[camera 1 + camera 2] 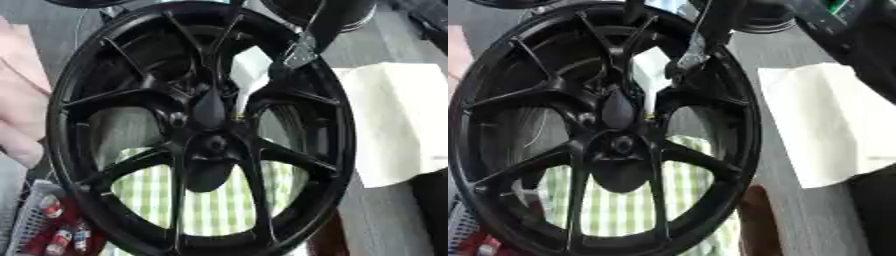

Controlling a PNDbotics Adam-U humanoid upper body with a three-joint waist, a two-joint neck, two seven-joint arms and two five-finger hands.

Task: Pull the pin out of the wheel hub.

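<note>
1. The head camera looks down at a slant; a black multi-spoke wheel hub (pixel 206 130) fills both views, standing tilted over a green-and-white checked cloth (pixel 214 200) on the grey table (pixel 385 220).
2. A dark robot arm comes in from the upper right and ends at the wheel's upper rim, where a silvery metal part (pixel 299 52) shows. This is probably the right hand (pixel 682 67), but it merges with the black spokes, so I cannot tell whether its fingers are apart, together or clamped on anything.
3. The robot's left hand appears in neither view.
4. The pin cannot be picked out with certainty. A tiny yellowish spot (pixel 234 116) beside the centre boss may be part of it.
5. A pink cloth lies on the table to the left of the wheel.
6. White paper (pixel 398 120) lies to the right of the wheel; a basket with small red items (pixel 52 225) sits at lower left.
7. To do this step well, I judge the hand should close squarely on the pin, then draw it out straight along its axis, slowly, so the wheel does not tip.
</note>
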